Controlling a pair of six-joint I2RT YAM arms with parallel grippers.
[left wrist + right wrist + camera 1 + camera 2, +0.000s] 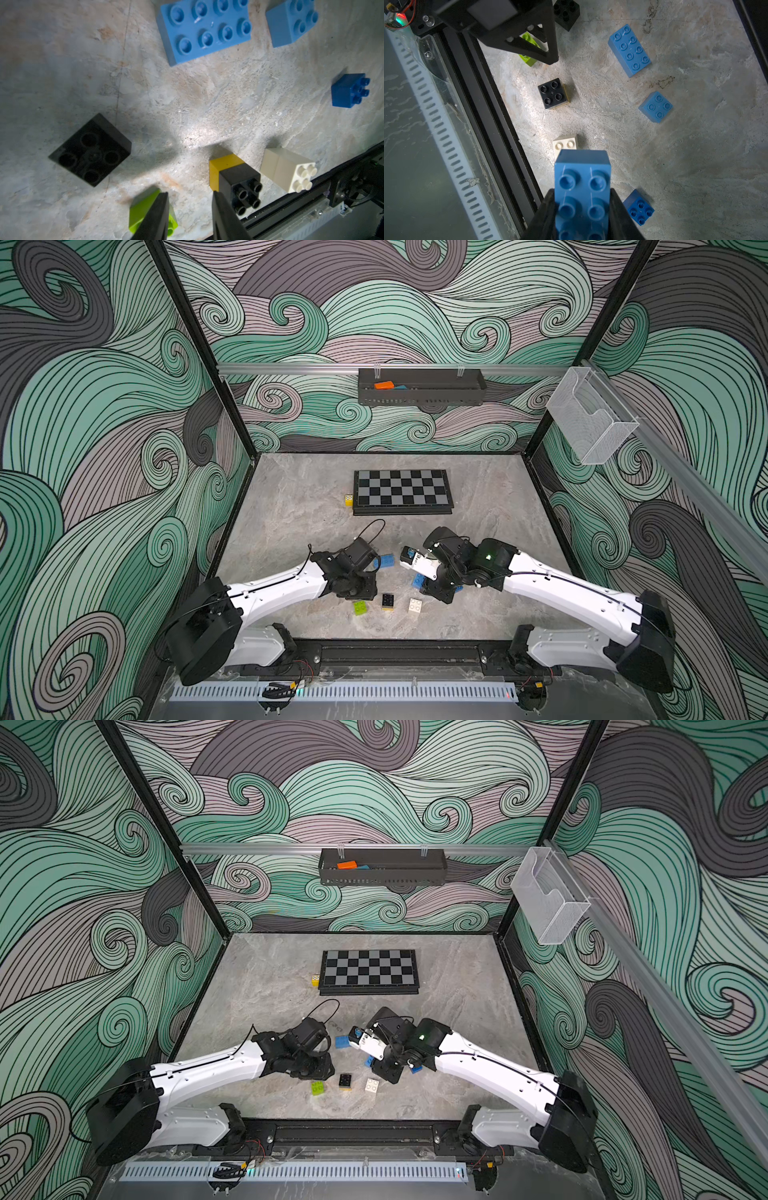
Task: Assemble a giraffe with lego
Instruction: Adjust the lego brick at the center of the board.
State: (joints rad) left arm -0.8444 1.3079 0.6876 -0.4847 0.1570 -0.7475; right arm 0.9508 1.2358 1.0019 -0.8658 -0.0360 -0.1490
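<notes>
Lego (pixel 387 600) lies loose at near-centre of the table (pixel 490 506), betw. the two arms. No giraffe shape stands yet, and only two pairs are joined.

Right gripper (pixel 581 190): jaws clamped on the sides of a long blue brick (pixel 582 172), which is carried above the marble w/ studs facing the wrist cam. Its free end is over the white pair (pixel 565 142).

Left gripper (pixel 190 193): jaws parted a little, bare marble in the gap, nothing held. The lime brick (pixel 143 207) sits just outside one finger and the black-on-yellow stack (pixel 234 178) just outside the other.

Near row, left to right: lime brick, stack, white pair. All are close to the black rail (pixel 488 104) at the near table edge, w/ a thin strip of marble betw. them and it; none touch it.

- Black brick (pixel 91 149): studs up, left of and a bit farther than the lime brick.
- Second long blue brick (pixel 205 31): farther back, showing betw. the two wrists in both top views.
- Light-blue square brick (pixel 291 22): just right of the second long blue brick, small gap.
- Dark-blue square brick (pixel 349 91): well apart to the right, by the right gripper.

The chessboard (pixel 402 491) is at far centre, w/ a yellow die (pixel 348 500) just beside its left edge. A broad band of bare marble runs betw. the bricks & the board, and more lies along the right side up to the frame.
</notes>
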